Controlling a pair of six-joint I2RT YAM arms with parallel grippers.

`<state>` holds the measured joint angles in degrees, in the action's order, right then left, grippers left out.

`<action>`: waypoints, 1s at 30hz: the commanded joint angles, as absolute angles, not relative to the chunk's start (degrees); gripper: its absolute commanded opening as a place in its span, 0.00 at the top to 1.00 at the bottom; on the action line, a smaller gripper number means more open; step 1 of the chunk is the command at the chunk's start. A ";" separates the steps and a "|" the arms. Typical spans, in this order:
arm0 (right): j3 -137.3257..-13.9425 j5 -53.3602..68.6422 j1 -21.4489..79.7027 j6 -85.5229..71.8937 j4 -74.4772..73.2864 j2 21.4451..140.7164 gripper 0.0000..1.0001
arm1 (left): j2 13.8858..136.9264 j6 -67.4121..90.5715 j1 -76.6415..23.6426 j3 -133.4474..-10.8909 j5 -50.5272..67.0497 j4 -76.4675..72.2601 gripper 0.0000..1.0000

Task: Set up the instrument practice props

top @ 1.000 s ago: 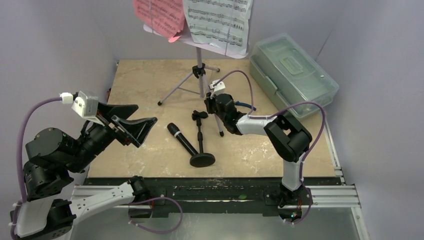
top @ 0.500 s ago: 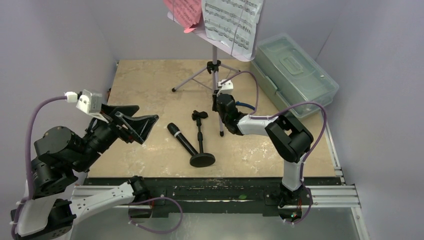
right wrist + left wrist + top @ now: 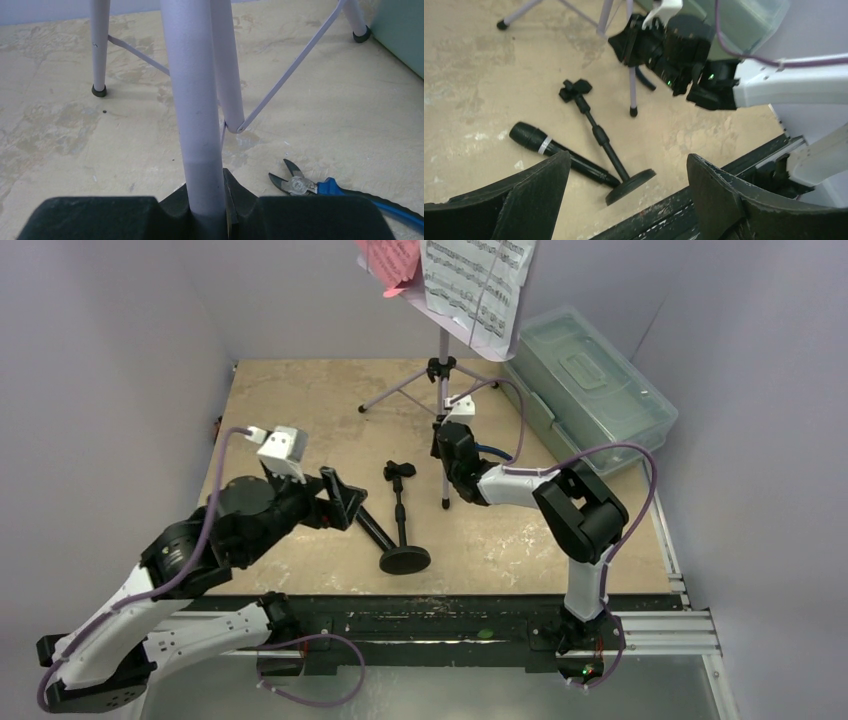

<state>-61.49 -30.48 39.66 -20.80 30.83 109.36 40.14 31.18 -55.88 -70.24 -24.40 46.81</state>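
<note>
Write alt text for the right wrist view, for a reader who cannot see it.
The right gripper is shut on a leg of the lavender music stand, seen close up. Blue-handled pliers lie on the beige table at lower right, apart from the stand.

From above, we lose the top of the lavender music stand (image 3: 446,345) and its music sheets (image 3: 475,280) past the frame's edge. The left tool (image 3: 340,502) covers the head end of the black microphone (image 3: 377,533), and the blue-handled pliers (image 3: 320,187) run off the right wrist view.
</note>
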 commanded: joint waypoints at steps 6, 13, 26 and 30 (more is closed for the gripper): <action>-59.42 -33.08 36.18 -21.34 24.27 106.70 0.59 | 42.27 38.27 -55.72 -58.01 -21.05 40.07 0.13; -56.71 -27.82 38.63 -19.24 14.05 94.12 0.26 | 45.77 41.77 -55.64 -52.29 -24.17 38.31 0.07; -35.19 0.38 44.03 -29.03 12.05 67.30 0.10 | 56.00 40.79 -54.88 -47.55 -25.75 28.77 0.02; -24.87 25.00 44.00 -23.82 26.00 62.99 0.08 | 54.37 32.81 -54.84 -44.82 -16.33 24.59 0.02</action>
